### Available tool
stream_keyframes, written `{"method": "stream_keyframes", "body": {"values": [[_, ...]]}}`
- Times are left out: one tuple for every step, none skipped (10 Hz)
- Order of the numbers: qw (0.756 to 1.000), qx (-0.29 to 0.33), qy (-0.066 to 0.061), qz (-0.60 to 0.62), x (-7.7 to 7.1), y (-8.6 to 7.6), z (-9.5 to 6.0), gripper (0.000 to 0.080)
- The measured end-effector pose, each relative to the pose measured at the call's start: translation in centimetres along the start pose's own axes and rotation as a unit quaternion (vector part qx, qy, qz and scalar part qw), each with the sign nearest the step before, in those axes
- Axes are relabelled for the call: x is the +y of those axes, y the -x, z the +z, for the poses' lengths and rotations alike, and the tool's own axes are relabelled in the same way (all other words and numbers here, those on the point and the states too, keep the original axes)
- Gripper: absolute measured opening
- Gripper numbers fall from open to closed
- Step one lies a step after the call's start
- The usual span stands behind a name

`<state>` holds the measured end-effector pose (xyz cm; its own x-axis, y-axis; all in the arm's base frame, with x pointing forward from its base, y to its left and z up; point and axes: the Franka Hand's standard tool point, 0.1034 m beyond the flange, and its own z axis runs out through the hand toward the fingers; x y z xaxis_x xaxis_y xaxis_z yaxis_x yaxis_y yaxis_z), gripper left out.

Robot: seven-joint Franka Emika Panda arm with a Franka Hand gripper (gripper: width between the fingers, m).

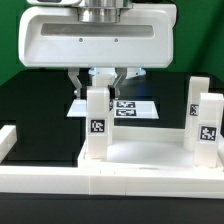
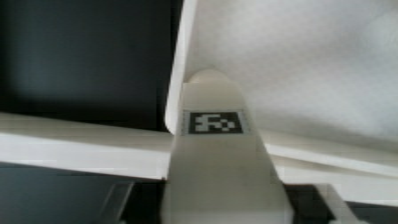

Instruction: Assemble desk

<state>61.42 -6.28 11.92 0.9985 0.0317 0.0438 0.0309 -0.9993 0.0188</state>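
Desk tabletop [image 1: 140, 160] with upright legs, one leg [image 1: 96, 125] between the gripper's fingers.

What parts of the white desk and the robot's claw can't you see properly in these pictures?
- Gripper: in the exterior view its fingertips show on both sides of the near leg, so its grip can be judged.
- Tabletop: its right end is cut off by the exterior view's right edge.
- Marker board: partly behind the leg and gripper.
- Wrist view: the leg fills its lower middle and is blurred; its lower end is cut off.
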Motion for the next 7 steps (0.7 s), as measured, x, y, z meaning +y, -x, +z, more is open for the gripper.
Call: {"method": "stream_keyframes", "body": {"values": [[0.998,0.001,-0.003,0.065,0.04,0.01,0.03,0.0290],[0.993,0.001,-0.007,0.118,0.06,0.00,0.07,0.0290],[0.987,0.001,-0.010,0.162,0.08,-0.02,0.09,0.0290],[0.975,0.001,-0.011,0.224,-0.14,-0.06,0.10,0.0290],[0.958,0.000,-0.011,0.287,-0.41,-0.09,0.13,0.0290],[0.938,-0.001,-0.011,0.345,-0.50,-0.11,0.15,0.0290],[0.922,-0.002,-0.013,0.387,-0.49,-0.11,0.17,0.0290]]}}
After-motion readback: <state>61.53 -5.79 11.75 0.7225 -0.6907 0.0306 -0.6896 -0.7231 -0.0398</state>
